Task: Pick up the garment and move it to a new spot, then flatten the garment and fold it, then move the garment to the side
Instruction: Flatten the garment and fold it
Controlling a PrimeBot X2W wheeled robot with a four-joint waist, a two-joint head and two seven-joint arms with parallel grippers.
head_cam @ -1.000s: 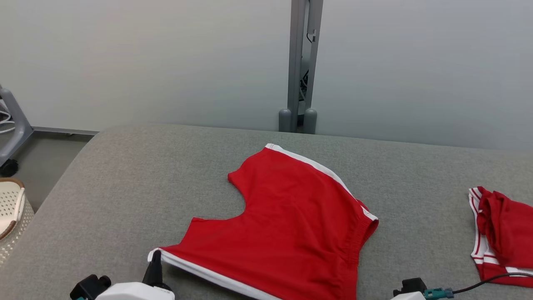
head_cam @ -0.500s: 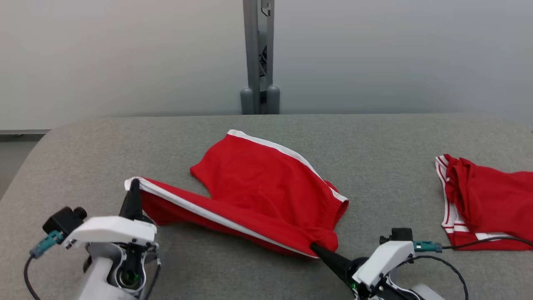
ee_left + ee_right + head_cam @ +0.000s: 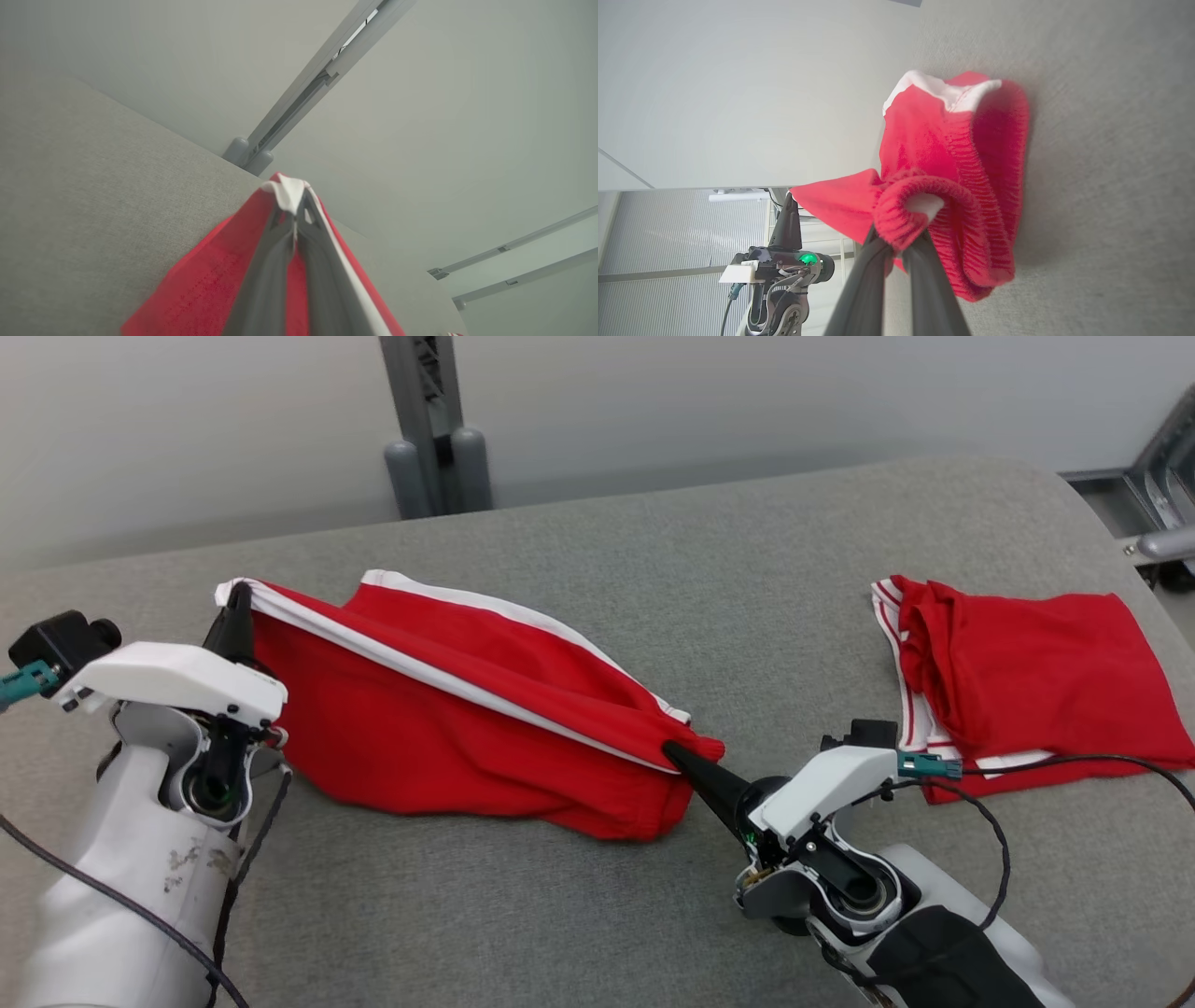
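Head view: red fabric shorts with white side stripes [image 3: 448, 728] are strung out between both grippers over the left half of the grey upholstered surface [image 3: 653, 560], with the bottom edge sagging onto it.
Left gripper [image 3: 237, 602]: fingers squeezed together on the white-trimmed leg corner at the far left end of the shorts, which is held up off the surface.
Right gripper [image 3: 674, 753]: pinched tight on the bunched elastic waistband at the right end, around the middle of the surface.
Left wrist view: a bit of white hem pokes out past the dark fingertips, with red cloth draping down both sides.
Right wrist view: the ribbed waistband curls right over the fingertips, and the other arm is in the background holding its corner.
Off to the right: a second red garment with white trim [image 3: 1027, 672], lying on the surface well apart from the shorts.
Far side: a grey metal post [image 3: 429, 420] stands against the pale wall [image 3: 747, 392].
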